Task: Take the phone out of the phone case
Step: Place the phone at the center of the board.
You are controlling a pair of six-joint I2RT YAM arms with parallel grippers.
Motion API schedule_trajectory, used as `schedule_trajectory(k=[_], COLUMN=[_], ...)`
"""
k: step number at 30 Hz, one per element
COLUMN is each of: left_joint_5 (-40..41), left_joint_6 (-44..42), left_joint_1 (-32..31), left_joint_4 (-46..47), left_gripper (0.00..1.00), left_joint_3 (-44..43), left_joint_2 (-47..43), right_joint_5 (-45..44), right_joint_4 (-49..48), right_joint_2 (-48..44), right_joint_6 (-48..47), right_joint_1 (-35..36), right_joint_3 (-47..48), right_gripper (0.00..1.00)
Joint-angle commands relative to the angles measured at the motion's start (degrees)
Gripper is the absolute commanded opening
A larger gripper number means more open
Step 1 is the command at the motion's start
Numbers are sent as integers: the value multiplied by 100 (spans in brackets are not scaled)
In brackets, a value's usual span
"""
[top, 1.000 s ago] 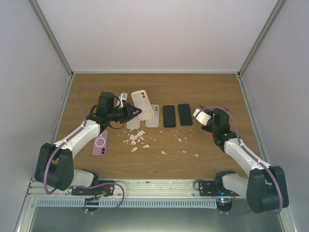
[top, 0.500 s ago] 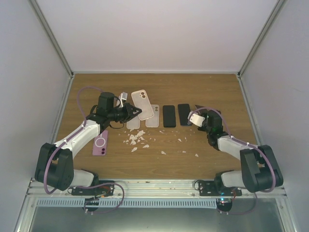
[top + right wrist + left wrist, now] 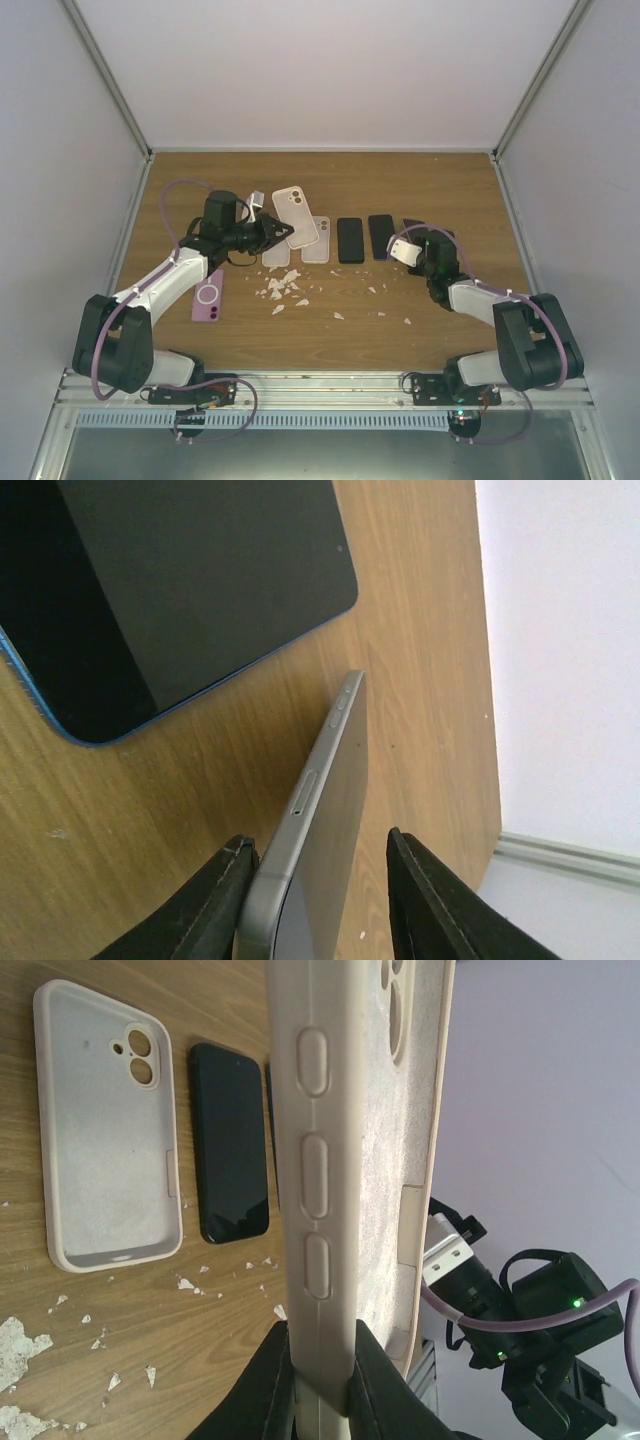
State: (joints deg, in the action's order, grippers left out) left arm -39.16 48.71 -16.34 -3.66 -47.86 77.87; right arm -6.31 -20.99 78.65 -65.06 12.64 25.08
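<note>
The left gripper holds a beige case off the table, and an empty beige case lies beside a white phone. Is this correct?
Not quite: the phone beside the empty case is black, not white, as the left wrist view shows. The rest is correct: the left gripper grips the held case off the table.

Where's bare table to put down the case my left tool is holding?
Widest bare patch: the table strip between the phones and the back wall. A second lies between the flakes and the near edge. Crowded: the middle row of empty cases and phones; the pink case sits left.
</note>
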Motion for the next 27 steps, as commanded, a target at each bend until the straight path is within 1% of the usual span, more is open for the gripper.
schedule_trajectory(k=[1,8,21,27], left_joint_5=[-75,-73,-66,-67], left_joint_6=[17,22,13,-9], left_joint_1=[31,34,43,60], left_joint_4=[349,349,348,327], left_gripper=[0,0,0,0], left_joint_3=[19,14,39,17], left_joint_2=[14,26,0,8], right_joint_5=[171,184,104,136], right_joint_4=[59,38,-7,95], right_joint_2=[-64,-10,332,258], right_joint_6=[93,15,22,43], right_joint_1=[53,50,31,29], right_joint_3=[66,77,351,304], right_gripper=[37,43,45,57])
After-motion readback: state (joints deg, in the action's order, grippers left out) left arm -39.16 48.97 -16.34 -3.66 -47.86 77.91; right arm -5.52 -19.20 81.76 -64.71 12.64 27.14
